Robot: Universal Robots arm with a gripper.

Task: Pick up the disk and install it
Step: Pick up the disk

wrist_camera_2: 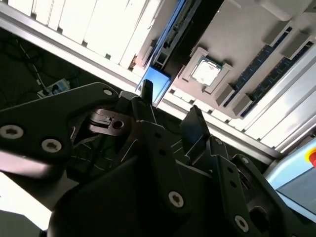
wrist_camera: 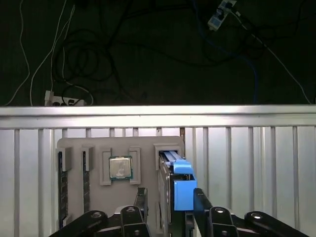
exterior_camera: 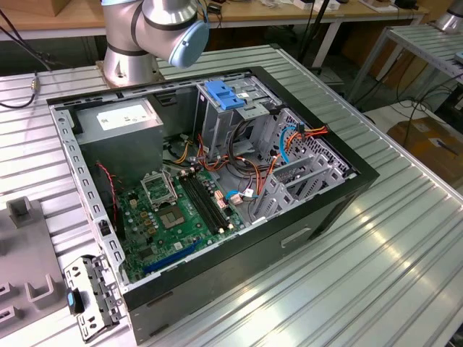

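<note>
We see the pincer [wrist_camera: 170,191] open, fingers [wrist_camera: 141,197] either side of the disk [wrist_camera: 180,185], w/ a gap on one side. Whether the other finger touches the blue rail we can't tell. The disk stands on edge in the end slot of the grey tray [wrist_camera: 145,148], just beside the tray's CPU chip [wrist_camera: 120,168]. Two dark memory sticks [wrist_camera: 60,187] sit in slots past the chip. The tray lies on the ribbed aluminium table [wrist_camera: 247,163]. Beyond the tray the table ends & we see dark floor [wrist_camera: 148,59] w/ loose cables [wrist_camera: 74,54] and a power strip [wrist_camera: 64,101]. In the exterior view an open PC case [exterior_camera: 217,181] sits on the same ribbed table, w/ a wooden bench [exterior_camera: 253,14] & a cardboard box [exterior_camera: 427,144] in the room.
</note>
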